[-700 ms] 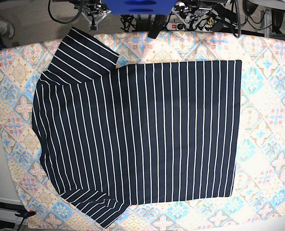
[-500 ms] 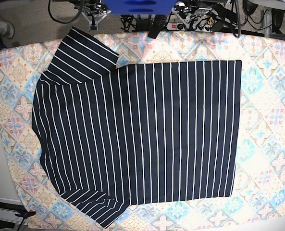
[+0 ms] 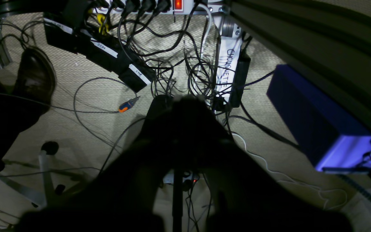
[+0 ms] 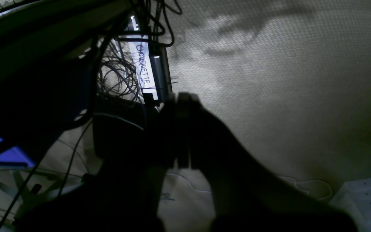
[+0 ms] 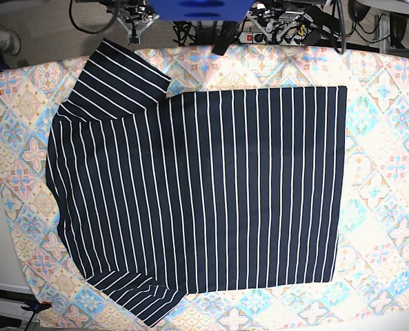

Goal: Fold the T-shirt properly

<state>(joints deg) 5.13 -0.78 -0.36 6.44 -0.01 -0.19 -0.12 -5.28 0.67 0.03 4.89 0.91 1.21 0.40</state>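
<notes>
The shirt [image 5: 197, 189] lies flat and unfolded on the patterned cloth [image 5: 387, 207], sleeves at the left, hem at the right. My right gripper [image 4: 180, 129] and left gripper [image 3: 185, 129] hang off the table, both closed and empty. To begin well, I judge I should open both, pinch matching corners of one edge, and lift evenly.

In the left wrist view, the left arm's dark, near-black fingers [image 3: 185, 135] show as a blurred silhouette, broad at the bottom edge and narrowing to a rounded tip, with a thin seam running between them. In the right wrist view, the right arm's black fingers [image 4: 180, 129] look alike: two flat slabs, edges paler, tapering upward. No screws or markings can be made out.
</notes>
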